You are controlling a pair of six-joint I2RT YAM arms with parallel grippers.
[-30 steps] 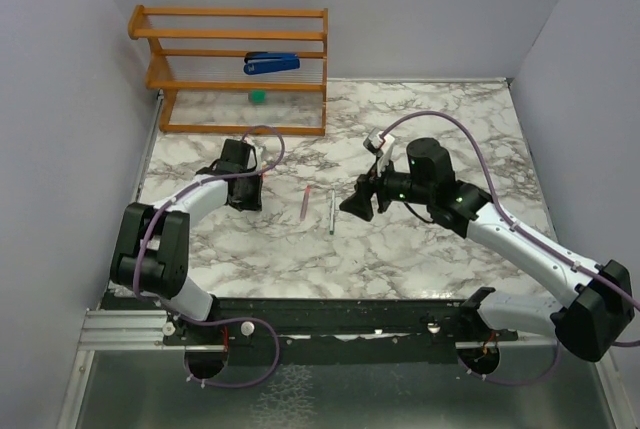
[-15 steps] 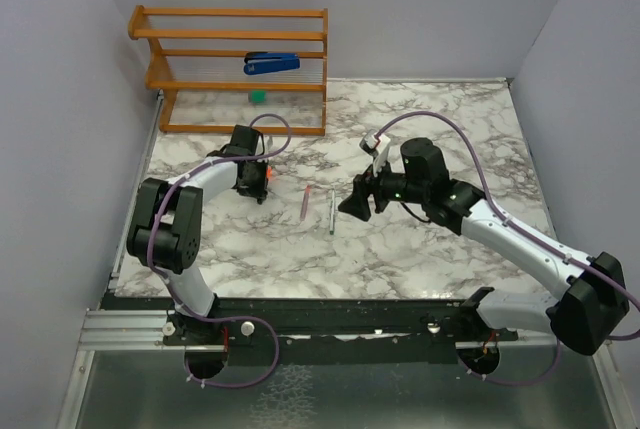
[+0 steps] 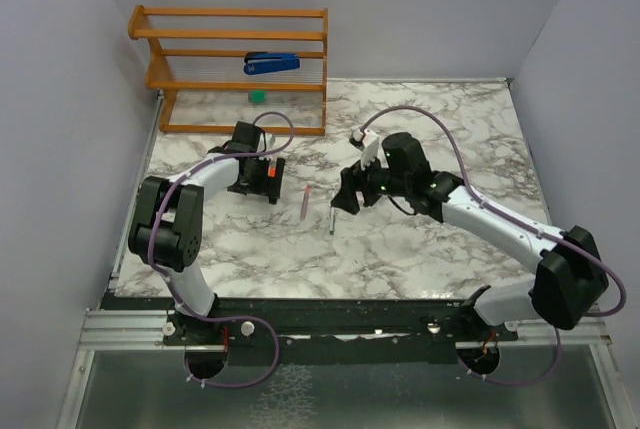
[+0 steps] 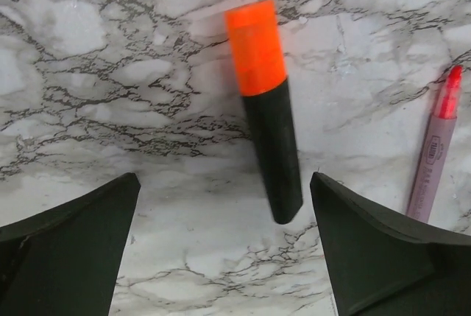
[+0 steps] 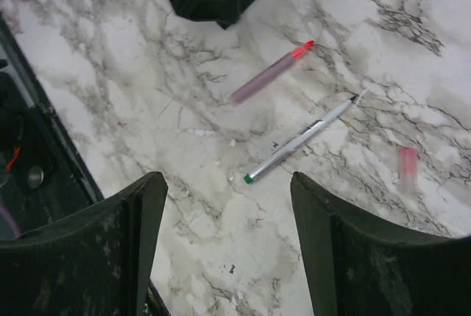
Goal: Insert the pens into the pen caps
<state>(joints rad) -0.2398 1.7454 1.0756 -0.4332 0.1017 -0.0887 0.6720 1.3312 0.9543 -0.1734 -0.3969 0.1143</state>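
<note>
The black marker (image 4: 274,155) lies on the marble table with the orange cap (image 4: 255,47) joined to its far end. My left gripper (image 4: 224,183) is open just above it, its jaws either side of the marker's near end; the top view shows it too (image 3: 258,179). The pink pen (image 4: 434,155) lies to the right and also shows in the top view (image 3: 304,203). The silver pen (image 5: 305,139) lies just ahead of my open, empty right gripper (image 5: 228,183), (image 3: 343,199). A pink cap (image 5: 407,161) lies blurred to its right. The purple cap is out of view.
A wooden rack (image 3: 230,19) stands at the back left, holding a blue stapler-like object (image 3: 272,62) and a small green object (image 3: 258,96). Grey walls close in the table on the left, back and right. The black rail runs along the near edge (image 3: 340,314).
My left gripper has swung towards the middle of the table and now stands open over the capped marker. My right gripper has moved left, closer to the silver pen.
</note>
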